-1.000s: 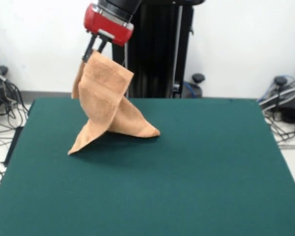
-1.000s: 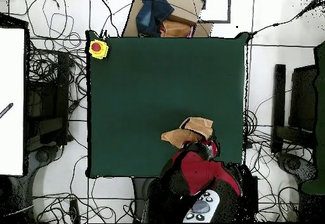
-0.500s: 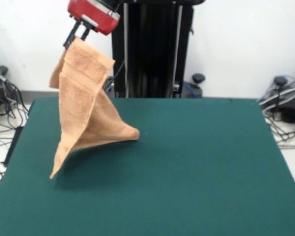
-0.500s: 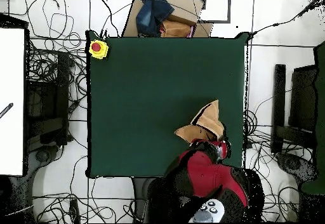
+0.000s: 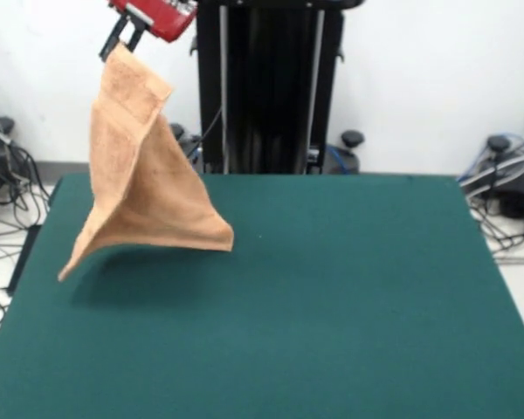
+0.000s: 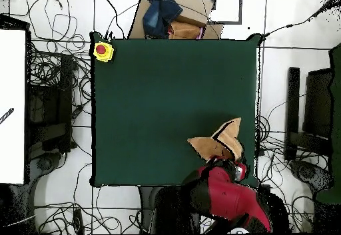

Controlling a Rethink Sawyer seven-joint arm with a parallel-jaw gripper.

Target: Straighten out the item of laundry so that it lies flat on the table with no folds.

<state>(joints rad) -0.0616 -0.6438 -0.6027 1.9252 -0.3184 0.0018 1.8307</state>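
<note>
The item of laundry point(image 5: 140, 188), a light orange-tan towel, hangs folded from one top corner above the dark green table point(image 5: 332, 297). Its lower corners hover just over the table's far left part, seemingly clear of the surface. My gripper point(image 5: 120, 41) is high at the top left of the front view, shut on the towel's upper corner. In the overhead view the towel point(image 6: 216, 141) shows near the table's point(image 6: 160, 99) lower right edge, with the red arm point(image 6: 223, 192) just below it hiding the gripper.
A yellow box with a red button point(image 6: 102, 50) sits at the table's upper left corner in the overhead view. Cardboard and blue cloth point(image 6: 174, 16) lie beyond the top edge. Cables cover the floor on both sides.
The gripper has risen and moved further left in the front view, carrying the towel. The towel's lower corners have lifted off the table and swung left.
</note>
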